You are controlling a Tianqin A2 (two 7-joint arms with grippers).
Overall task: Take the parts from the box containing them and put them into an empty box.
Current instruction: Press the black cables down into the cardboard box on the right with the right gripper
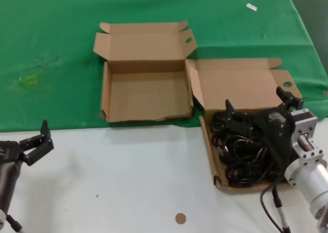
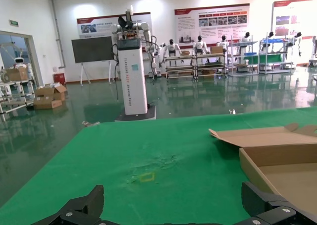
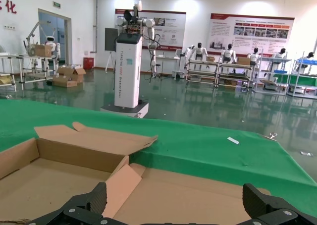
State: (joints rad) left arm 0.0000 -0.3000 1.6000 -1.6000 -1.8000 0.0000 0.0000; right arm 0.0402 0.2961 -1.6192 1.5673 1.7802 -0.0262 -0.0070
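- Right gripper (image 1: 259,105) spread wide, grasping nothing, hanging directly over cables (image 1: 245,153) in full box (image 1: 211,153)
- Empty box (image 1: 146,95) lies to its left; left gripper (image 1: 37,140), also spread, waits well apart

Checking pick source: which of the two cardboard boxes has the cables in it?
The box on the robot's right, under the right gripper, holds black cables. The other box, further left on the green cloth, is bare inside.

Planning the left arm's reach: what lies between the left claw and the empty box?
Head view: only bare white tabletop and green cloth separate the open left claw from the empty box.
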